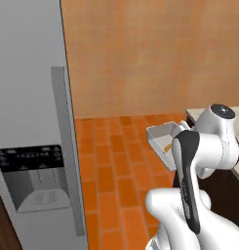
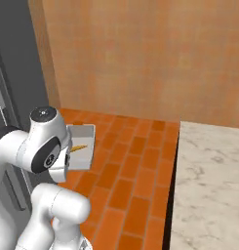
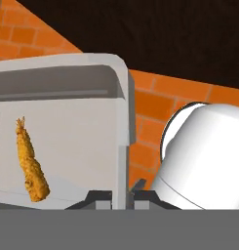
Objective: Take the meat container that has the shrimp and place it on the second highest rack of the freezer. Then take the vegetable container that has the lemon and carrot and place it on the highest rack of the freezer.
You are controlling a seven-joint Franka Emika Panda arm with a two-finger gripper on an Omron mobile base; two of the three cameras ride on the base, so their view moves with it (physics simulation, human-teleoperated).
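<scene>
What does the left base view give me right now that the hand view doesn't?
Left base view alone: the freezer with its door swung open, long bar handle and dark dispenser panel. Hand view alone: the gripper shut on the tray's side wall, and the shrimp lying clear inside. Both: the white container, held off the brick floor.

Container (image 3: 67, 132) held up over the brick floor (image 1: 111, 161), shrimp (image 3: 31, 163) lying inside it near one side wall, gripper (image 3: 122, 195) clamped on container's rim, freezer (image 1: 28, 122) to the left, counter (image 2: 209, 180) to the right.
</scene>
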